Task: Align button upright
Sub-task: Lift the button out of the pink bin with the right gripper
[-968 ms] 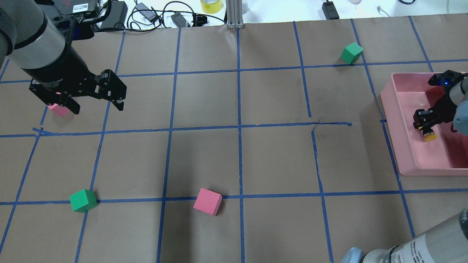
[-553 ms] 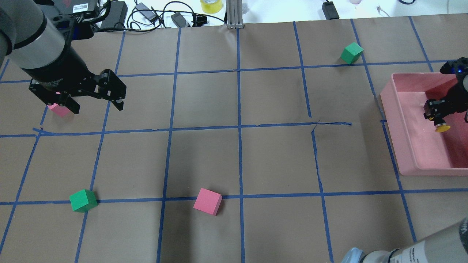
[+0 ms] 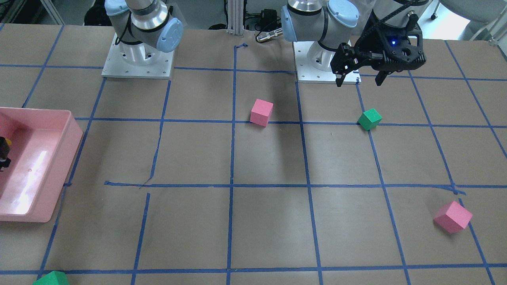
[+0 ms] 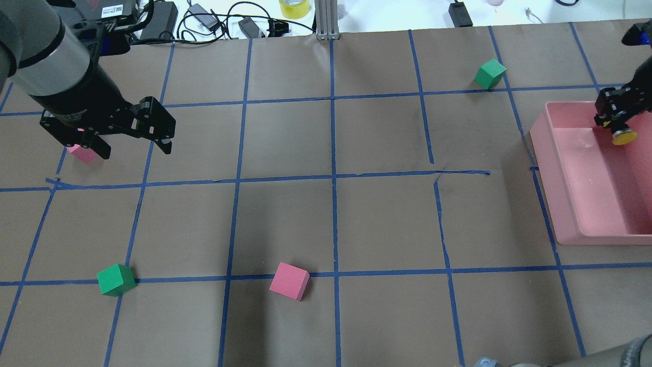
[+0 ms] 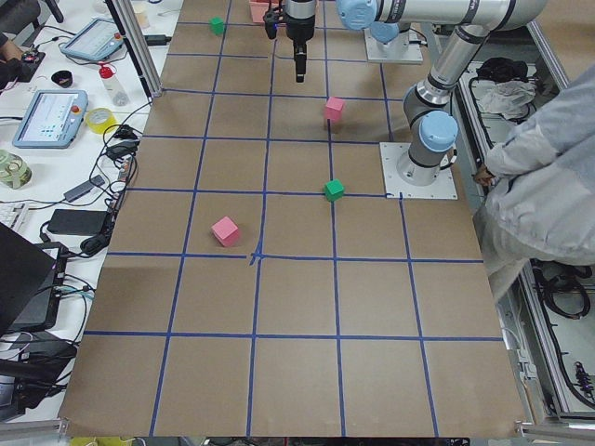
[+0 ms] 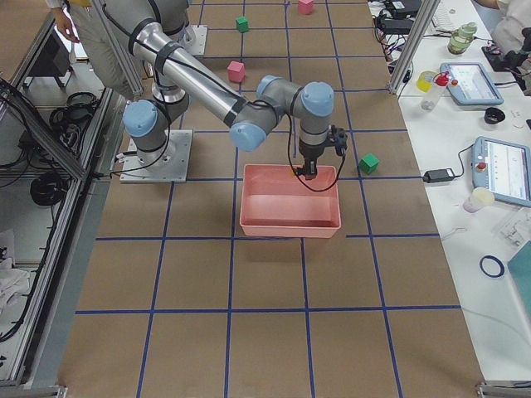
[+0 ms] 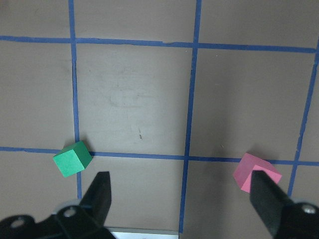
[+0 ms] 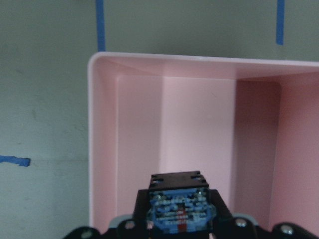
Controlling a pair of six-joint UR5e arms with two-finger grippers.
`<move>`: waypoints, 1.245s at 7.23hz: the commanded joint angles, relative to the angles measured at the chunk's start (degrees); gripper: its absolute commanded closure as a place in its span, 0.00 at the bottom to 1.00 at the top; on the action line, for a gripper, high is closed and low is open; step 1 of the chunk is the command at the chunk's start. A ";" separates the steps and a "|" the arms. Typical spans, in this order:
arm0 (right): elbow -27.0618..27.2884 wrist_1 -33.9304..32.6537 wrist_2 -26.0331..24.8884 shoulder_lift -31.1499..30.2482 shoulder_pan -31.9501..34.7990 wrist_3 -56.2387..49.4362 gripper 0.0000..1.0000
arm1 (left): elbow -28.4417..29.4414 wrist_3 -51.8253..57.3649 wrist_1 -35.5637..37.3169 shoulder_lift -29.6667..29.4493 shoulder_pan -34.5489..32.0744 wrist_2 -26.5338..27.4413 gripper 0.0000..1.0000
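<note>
My right gripper (image 4: 615,113) is shut on the button (image 4: 623,135) and holds it in the air over the far end of the pink bin (image 4: 570,214). The button's yellow cap points away from the wrist, below the fingers. In the right wrist view its contact block (image 8: 179,205) faces the camera between the jaws, with the bin's floor below. The button only just shows at the left edge of the front-facing view (image 3: 3,147). My left gripper (image 4: 136,151) is open and empty, high above the table's left side, but at the right in the front-facing view (image 3: 359,83).
Foam cubes lie on the brown gridded paper: a green one (image 4: 116,280), a pink one (image 4: 289,281), a green one at the back (image 4: 490,74), and a pink one (image 4: 80,153) partly hidden by the left gripper. Cables and gear line the far edge.
My right gripper has risen with the button and moved toward the far end of the bin. The left arm has not moved.
</note>
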 commanded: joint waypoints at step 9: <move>0.19 -20.12 -3.96 15.36 51.74 51.45 1.00 | -0.09 0.09 0.06 0.00 0.18 -0.07 0.00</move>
